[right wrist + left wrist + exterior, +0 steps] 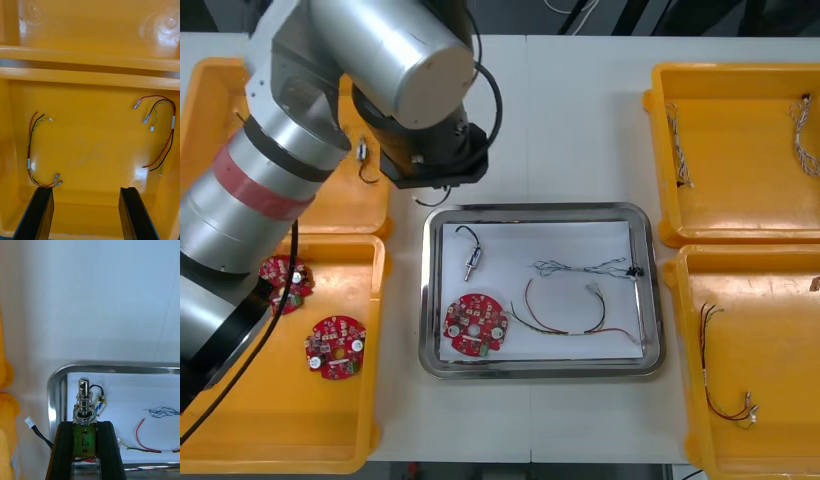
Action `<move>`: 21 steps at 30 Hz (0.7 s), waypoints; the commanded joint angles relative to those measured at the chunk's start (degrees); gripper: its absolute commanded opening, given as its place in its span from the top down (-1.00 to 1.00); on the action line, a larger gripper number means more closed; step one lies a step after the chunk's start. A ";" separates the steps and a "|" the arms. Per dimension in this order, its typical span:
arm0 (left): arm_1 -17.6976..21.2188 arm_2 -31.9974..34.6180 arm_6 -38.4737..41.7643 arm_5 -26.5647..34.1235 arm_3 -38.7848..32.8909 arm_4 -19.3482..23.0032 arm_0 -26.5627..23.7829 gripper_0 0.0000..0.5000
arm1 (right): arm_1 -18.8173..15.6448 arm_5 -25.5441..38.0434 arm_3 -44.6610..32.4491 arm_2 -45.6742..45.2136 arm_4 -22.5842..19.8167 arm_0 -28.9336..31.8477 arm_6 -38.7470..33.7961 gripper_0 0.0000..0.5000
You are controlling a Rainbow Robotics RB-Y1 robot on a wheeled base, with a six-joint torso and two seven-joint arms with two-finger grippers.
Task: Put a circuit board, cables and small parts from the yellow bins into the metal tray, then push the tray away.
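My left gripper [84, 424] is shut on a small metal part [84, 405] with a spring and pin; a black lead with a white plug [29, 422] hangs from it. It hovers over the far-left corner of the metal tray [112, 369]. In the front view the left arm's wrist [430, 150] sits just beyond the tray [535, 210], hiding the fingers. The white-lined tray holds a red circuit board [476, 324], another small metal part [472, 260], a blue and white cable [580, 267] and a red and yellow cable [570, 322]. My right gripper [87, 210] stands open over a bin floor with two red and yellow cables [32, 150] [165, 127].
The near left yellow bin [240, 430] holds two circuit boards [285, 283] [335, 346]. A small part [363, 152] lies in the far left bin. The far right bin [740, 80] has twisted cables [677, 145]; the near right bin has a red and yellow cable [720, 385].
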 commanded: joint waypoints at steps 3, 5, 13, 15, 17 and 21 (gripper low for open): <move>-3.45 -7.80 6.29 0.45 -0.64 -0.70 -3.04 1.00 | 0.25 -0.50 -1.05 -1.79 -0.77 0.44 1.23 -1.00; -3.97 -9.56 6.64 -0.83 1.12 -0.70 -2.95 1.00 | 0.34 -0.50 -1.05 -1.79 -0.77 0.44 1.40 -1.00; -5.38 -13.69 8.40 -8.13 7.18 -0.61 -2.86 1.00 | 0.34 -0.50 -1.05 -1.79 -0.77 0.44 1.40 -1.00; -5.64 -14.39 8.84 -9.71 8.50 -0.44 -2.77 1.00 | 0.34 -0.59 -1.13 -1.70 -0.77 0.44 1.40 -1.00; -5.64 -15.45 9.19 -12.08 9.38 -0.26 -2.51 1.00 | 0.34 -0.77 -1.05 -1.61 -0.77 0.44 1.40 -1.00; -5.64 -16.68 9.63 -15.07 10.17 0.09 -1.37 1.00 | 0.34 -0.94 -1.05 -1.61 -0.59 0.44 1.40 -1.00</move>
